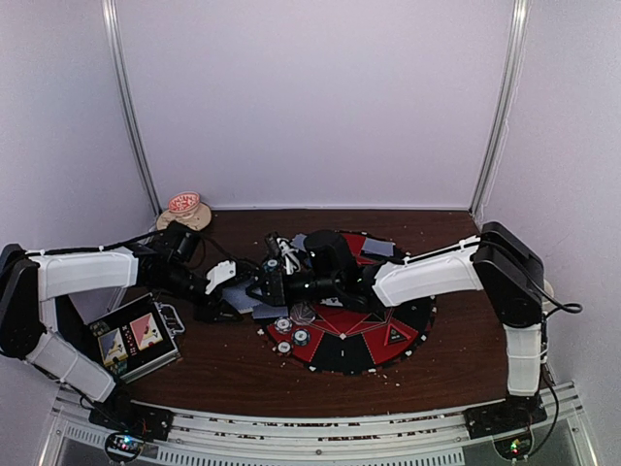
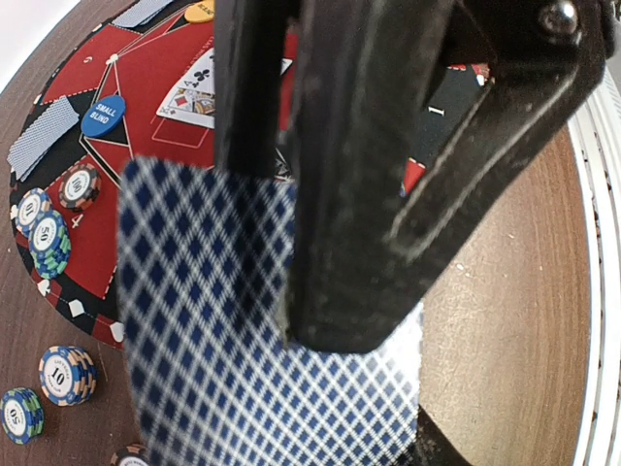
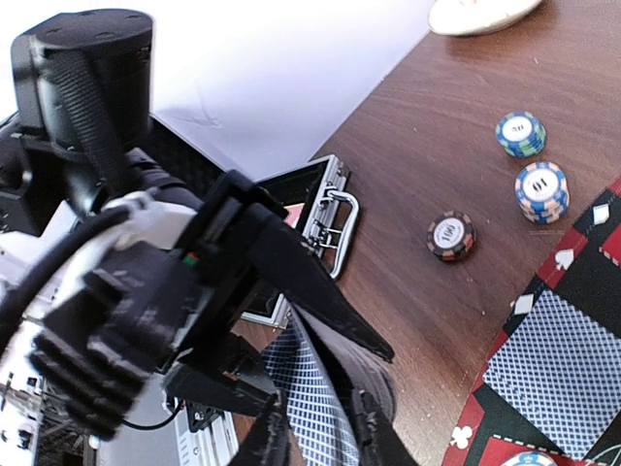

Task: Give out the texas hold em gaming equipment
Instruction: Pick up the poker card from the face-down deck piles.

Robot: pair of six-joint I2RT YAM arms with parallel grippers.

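Deck handover at the mat's left rim

The left gripper is clamped on a deck of blue-checked playing cards, held in the air just off the left rim of the red-and-black mat, over the bare wood. The right gripper reaches across the mat and meets it head on. Its fingers sit either side of the deck's free end, but whether they pinch it yet I cannot tell. The deck's long axis runs along the line between the two grippers, so the right arm, the one lying over the mat, would likely draw it straight back across the mat once the left lets go
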